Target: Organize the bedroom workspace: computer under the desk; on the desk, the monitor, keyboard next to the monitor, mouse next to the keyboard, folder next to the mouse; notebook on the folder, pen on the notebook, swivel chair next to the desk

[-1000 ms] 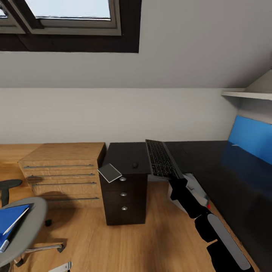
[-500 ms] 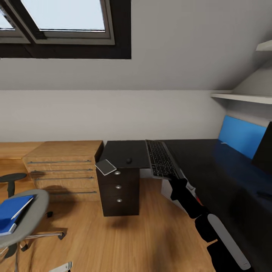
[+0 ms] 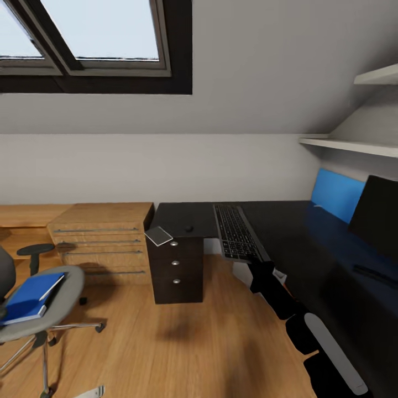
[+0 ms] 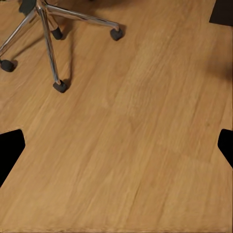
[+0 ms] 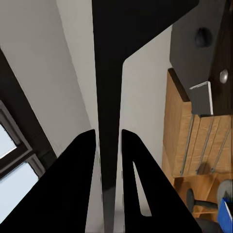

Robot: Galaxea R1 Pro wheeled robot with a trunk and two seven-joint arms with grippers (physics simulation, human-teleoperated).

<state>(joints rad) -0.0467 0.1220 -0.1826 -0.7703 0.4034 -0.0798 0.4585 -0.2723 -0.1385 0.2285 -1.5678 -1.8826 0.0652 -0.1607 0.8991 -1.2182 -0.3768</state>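
The slim silver-grey dark-keyed keyboard (image 3: 237, 232) is being gripped edgewise by the right claw (image 5: 108, 160), over the glossy black tabletop (image 3: 309, 249); the left claw is open and empty.

My glossy black tabletop (image 3: 293, 232) carries the monitor (image 3: 376, 213) at its far right, by the blue back panel (image 3: 334, 193) — the black drawer cabinet (image 3: 177, 265) bears the mouse (image 3: 189, 228) and the notebook (image 3: 158, 235), and the swivel chair (image 3: 58, 296) seat holds the folder (image 3: 30, 296)
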